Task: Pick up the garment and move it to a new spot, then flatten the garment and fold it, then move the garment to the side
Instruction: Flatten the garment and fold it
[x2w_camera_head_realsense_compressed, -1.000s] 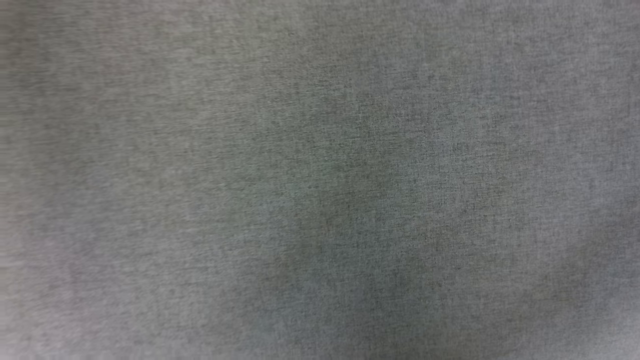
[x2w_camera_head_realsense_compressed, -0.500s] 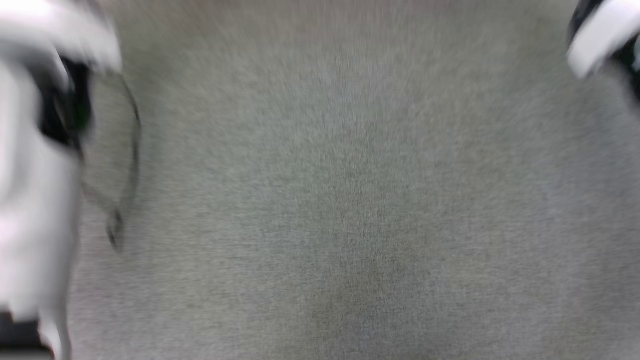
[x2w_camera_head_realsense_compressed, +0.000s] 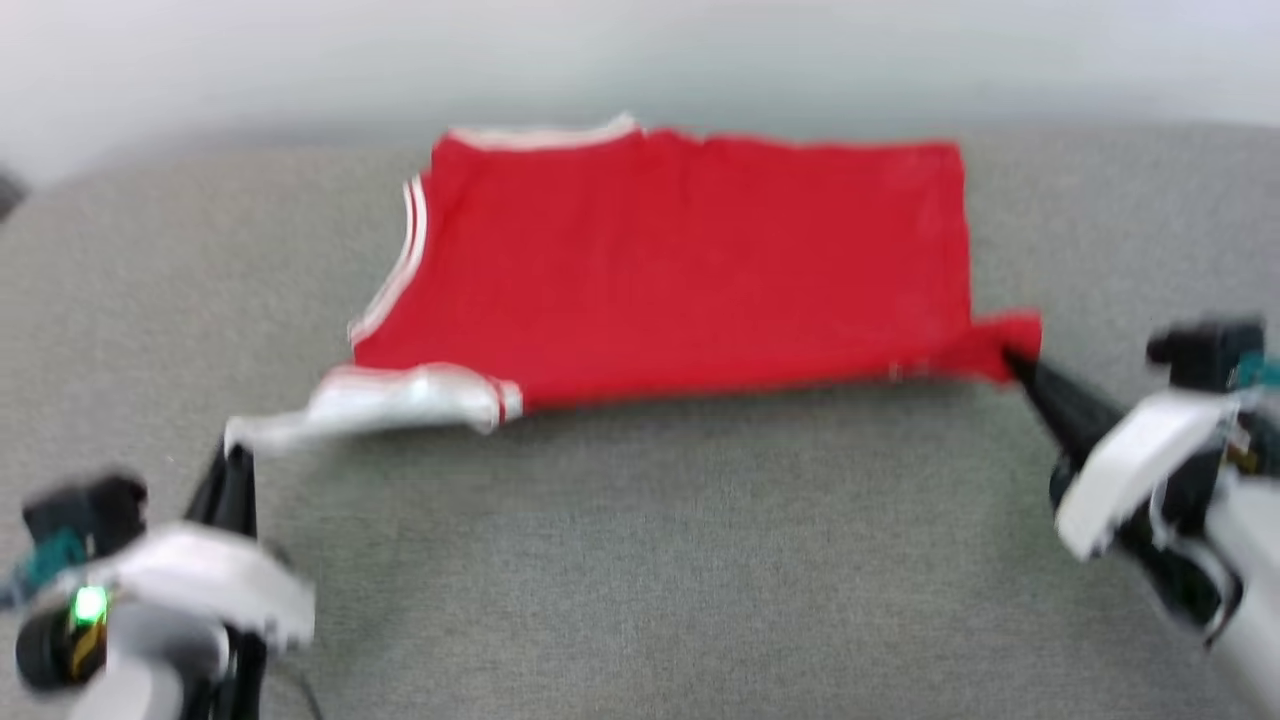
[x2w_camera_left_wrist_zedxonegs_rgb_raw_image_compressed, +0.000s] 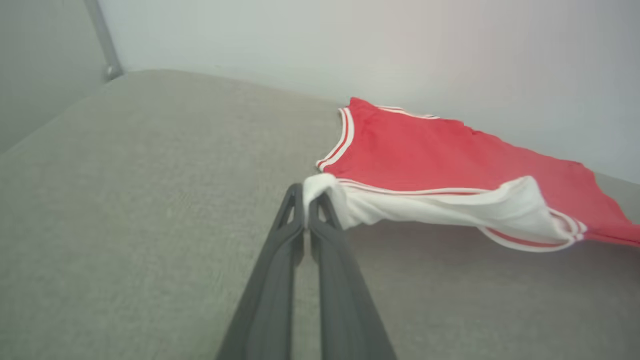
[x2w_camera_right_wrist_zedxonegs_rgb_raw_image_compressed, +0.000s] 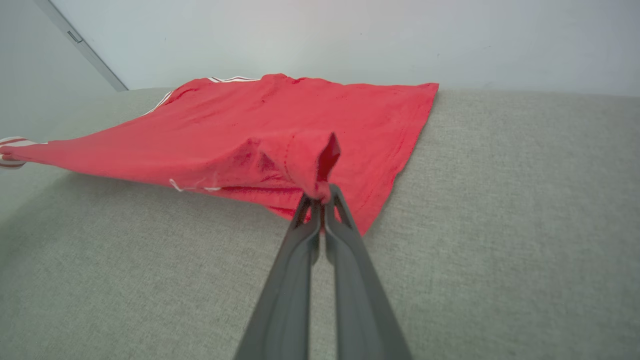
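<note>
Now the bright red soft-fabric jersey (x2w_camera_head_realsense_compressed: 680, 270) lies spread on grey woven cloth (x2w_camera_head_realsense_compressed: 640, 560); left gripper (x2w_camera_left_wrist_zedxonegs_rgb_raw_image_compressed: 306, 200) pinches its white sleeve (x2w_camera_left_wrist_zedxonegs_rgb_raw_image_compressed: 450, 210) (raised slightly); right gripper (x2w_camera_right_wrist_zedxonegs_rgb_raw_image_compressed: 320, 200) clamps a red corner.

Grey woven fabric surface (x2w_camera_head_realsense_compressed: 640, 560) below a pale wall (x2w_camera_head_realsense_compressed: 700, 50) (grey post (x2w_camera_left_wrist_zedxonegs_rgb_raw_image_compressed: 102, 37) at its corner)

The garment (x2w_camera_head_realsense_compressed: 680, 270) is a proper bright red, plain across the body, with a white sleeve (x2w_camera_head_realsense_compressed: 400, 400) and thin red-and-white striped trim (x2w_camera_head_realsense_compressed: 412, 225) on the edges. The worktop (x2w_camera_head_realsense_compressed: 700, 560) is a speckled heather grey weave and the wall (x2w_camera_head_realsense_compressed: 640, 50) is pale off-white. The left gripper (x2w_camera_head_realsense_compressed: 235, 460) and right gripper (x2w_camera_head_realsense_compressed: 1012, 356) both have dark charcoal fingers and white shells, plus a green light (x2w_camera_head_realsense_compressed: 90, 605) glowing on the left one.
</note>
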